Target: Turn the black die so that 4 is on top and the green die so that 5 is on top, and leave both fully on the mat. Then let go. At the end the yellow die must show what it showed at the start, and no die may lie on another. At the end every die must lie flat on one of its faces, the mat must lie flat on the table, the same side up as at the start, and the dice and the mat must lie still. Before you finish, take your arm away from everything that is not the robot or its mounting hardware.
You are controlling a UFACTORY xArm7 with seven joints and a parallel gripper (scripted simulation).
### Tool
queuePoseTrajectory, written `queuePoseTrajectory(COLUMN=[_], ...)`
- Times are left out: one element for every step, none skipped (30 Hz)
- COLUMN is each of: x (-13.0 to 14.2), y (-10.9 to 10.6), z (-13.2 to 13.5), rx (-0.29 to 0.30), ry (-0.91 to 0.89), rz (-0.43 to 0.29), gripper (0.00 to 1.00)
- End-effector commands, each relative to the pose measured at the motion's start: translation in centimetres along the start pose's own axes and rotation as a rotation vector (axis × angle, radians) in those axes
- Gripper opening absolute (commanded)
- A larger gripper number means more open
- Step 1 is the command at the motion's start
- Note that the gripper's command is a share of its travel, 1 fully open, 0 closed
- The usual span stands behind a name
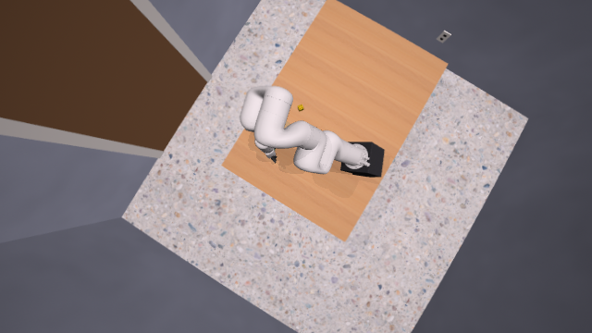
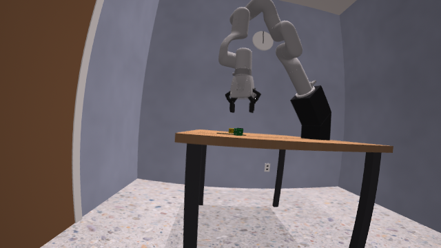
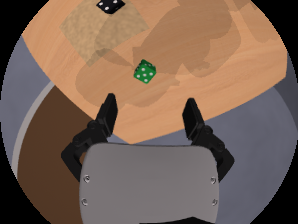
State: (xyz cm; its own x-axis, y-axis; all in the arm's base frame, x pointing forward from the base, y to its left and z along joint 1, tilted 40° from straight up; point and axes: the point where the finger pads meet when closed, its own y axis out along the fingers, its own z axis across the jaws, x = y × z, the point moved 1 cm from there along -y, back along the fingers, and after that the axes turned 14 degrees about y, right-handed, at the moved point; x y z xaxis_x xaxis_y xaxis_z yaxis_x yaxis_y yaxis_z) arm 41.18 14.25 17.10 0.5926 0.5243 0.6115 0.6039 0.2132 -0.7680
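Note:
The green die (image 2: 238, 131) (image 3: 145, 71) lies on the bare wood, off the mat (image 3: 75, 30). Its larger face in the wrist view shows five pips and looks like its top. The black die (image 3: 110, 5) is on the mat, cut by the wrist view's upper edge; its top number cannot be read surely. The yellow die (image 1: 301, 107) (image 2: 231, 130) is on the table, its number too small to read. My gripper (image 2: 242, 111) (image 3: 151, 103) is open and empty, well above the table; the green die shows beyond the fingertips in the wrist view.
The wooden table (image 1: 365, 69) (image 2: 282, 142) carries the dice, the mat and the black arm base (image 1: 376, 159) (image 2: 311, 110). The arm hides the mat, the green die and the black die in the top view. A table corner shows below the fingertips in the wrist view.

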Motion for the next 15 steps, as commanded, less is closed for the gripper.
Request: queuePoseTrajectory(x=[0.11, 0.11, 0.1, 0.09, 0.09, 0.08, 0.08, 0.07, 0.07, 0.07, 0.07, 0.07, 0.07, 0.07, 0.07], y=[0.09, 0.15, 0.15, 0.2, 0.24, 0.26, 0.27, 0.28, 0.28, 0.28, 0.28, 0.28, 0.28, 0.28, 0.28], z=[-0.38, -0.56, -0.59, -0.75, -0.88, -0.96, -1.0, -1.02, -1.02, -1.02, -1.02, -1.02, -1.02, -1.02, -1.02], rx=[-0.011, -0.015, -0.015, -0.019, -0.021, -0.023, -0.024, -0.024, -0.024, -0.024, -0.024, -0.024, -0.024, -0.024, -0.024], ry=[0.136, 0.195, 0.203, 0.254, 0.291, 0.315, 0.329, 0.334, 0.335, 0.335, 0.335, 0.335, 0.335, 0.335, 0.335], rz=[0.002, 0.003, 0.003, 0.003, 0.002, 0.002, 0.002, 0.002, 0.002, 0.002, 0.002, 0.002, 0.002, 0.002, 0.002], gripper=[1.0, 1.0, 1.0, 1.0, 1.0, 1.0, 1.0, 1.0, 1.0, 0.47, 0.47, 0.47, 0.47, 0.47, 0.47])
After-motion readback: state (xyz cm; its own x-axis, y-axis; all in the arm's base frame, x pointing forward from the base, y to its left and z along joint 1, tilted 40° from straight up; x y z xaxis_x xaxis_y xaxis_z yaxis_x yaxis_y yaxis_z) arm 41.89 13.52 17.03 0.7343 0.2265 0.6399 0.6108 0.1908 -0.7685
